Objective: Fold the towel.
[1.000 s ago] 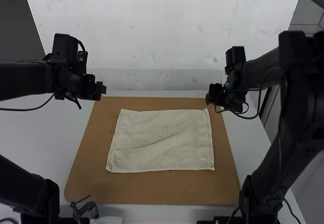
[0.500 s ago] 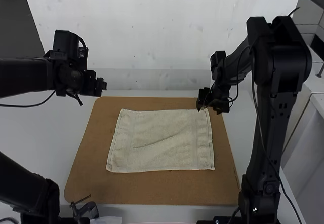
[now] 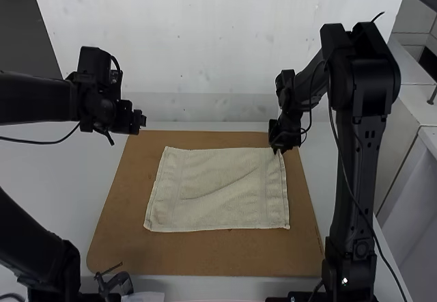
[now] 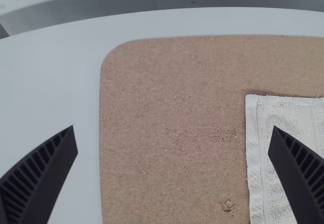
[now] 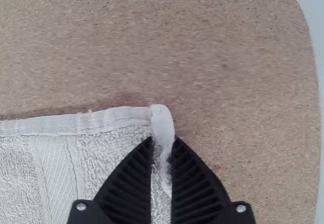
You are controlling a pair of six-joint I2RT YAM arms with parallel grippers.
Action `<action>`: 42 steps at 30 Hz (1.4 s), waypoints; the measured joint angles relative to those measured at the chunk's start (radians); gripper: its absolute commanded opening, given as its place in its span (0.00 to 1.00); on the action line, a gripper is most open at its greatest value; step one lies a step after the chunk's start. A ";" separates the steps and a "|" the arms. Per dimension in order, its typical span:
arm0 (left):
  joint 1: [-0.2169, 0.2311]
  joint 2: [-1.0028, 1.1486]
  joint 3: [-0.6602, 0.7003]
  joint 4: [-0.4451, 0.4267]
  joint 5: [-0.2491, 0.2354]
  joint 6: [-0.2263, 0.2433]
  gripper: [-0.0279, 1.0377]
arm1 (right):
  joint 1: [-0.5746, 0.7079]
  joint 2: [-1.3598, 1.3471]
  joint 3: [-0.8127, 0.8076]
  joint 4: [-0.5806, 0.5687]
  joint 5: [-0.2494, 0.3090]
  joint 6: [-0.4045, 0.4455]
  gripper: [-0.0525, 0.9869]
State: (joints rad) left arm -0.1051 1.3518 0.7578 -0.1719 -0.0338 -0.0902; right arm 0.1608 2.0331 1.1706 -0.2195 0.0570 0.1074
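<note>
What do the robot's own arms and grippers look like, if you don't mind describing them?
The left arm and right arm are black, with bulky, rounded housings and thin black cables. The left gripper and right gripper both have dark, tapered fingers with ribbed faces; the right's base shows two silvery screw heads.

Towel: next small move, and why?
I'd probably bring the left gripper to the far left corner of the towel and pinch there. The right gripper is closed on the far right corner, the left one is open near that free corner, and the towel lies spread, unfolded.
</note>
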 measured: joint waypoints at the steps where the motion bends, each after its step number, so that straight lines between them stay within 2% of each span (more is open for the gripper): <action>1: 0.000 0.020 0.003 0.002 0.001 0.000 0.94 | 0.002 0.003 0.007 -0.008 0.000 0.001 0.06; 6: -0.018 0.142 0.063 0.005 0.008 0.000 0.94 | 0.003 0.009 0.023 -0.025 0.000 0.005 0.06; 12: -0.101 0.323 0.185 0.002 -0.005 0.000 0.94 | 0.003 0.009 0.023 -0.026 -0.001 0.005 0.06; 17: -0.140 0.452 0.273 -0.019 -0.024 -0.003 0.94 | 0.003 0.009 0.022 -0.026 0.000 0.005 0.06; 25: -0.157 0.616 0.393 -0.077 -0.047 -0.004 0.93 | 0.003 0.009 0.022 -0.024 0.001 0.003 0.06; 28: -0.157 0.669 0.442 -0.142 -0.043 -0.004 0.89 | 0.003 0.009 0.021 -0.022 0.002 0.001 0.06; 30: -0.157 0.700 0.470 -0.181 -0.021 -0.009 0.86 | 0.003 0.009 0.021 -0.023 0.004 0.000 0.06; 31: -0.157 0.709 0.490 -0.200 -0.012 -0.014 0.81 | 0.003 0.009 0.021 -0.022 0.004 -0.001 0.06; 32: -0.157 0.713 0.504 -0.208 -0.006 -0.016 0.68 | 0.003 0.009 0.021 -0.022 0.004 -0.002 0.06; 34: -0.157 0.734 0.525 -0.216 0.008 -0.024 0.39 | 0.006 0.009 0.021 -0.022 0.008 -0.003 0.06; 35: -0.157 0.738 0.539 -0.227 0.018 -0.033 0.18 | 0.008 0.009 0.021 -0.022 0.011 -0.004 0.06; 36: -0.157 0.747 0.550 -0.227 0.019 -0.039 0.04 | 0.008 0.009 0.019 -0.019 0.013 -0.004 0.06; 42: -0.162 0.766 0.577 -0.229 0.019 -0.051 0.04 | 0.011 0.007 0.014 -0.015 0.020 -0.008 0.06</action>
State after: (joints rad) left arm -0.2668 2.1178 1.3350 -0.4007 -0.0147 -0.1413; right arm 0.1719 2.0399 1.1851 -0.2344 0.0769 0.0998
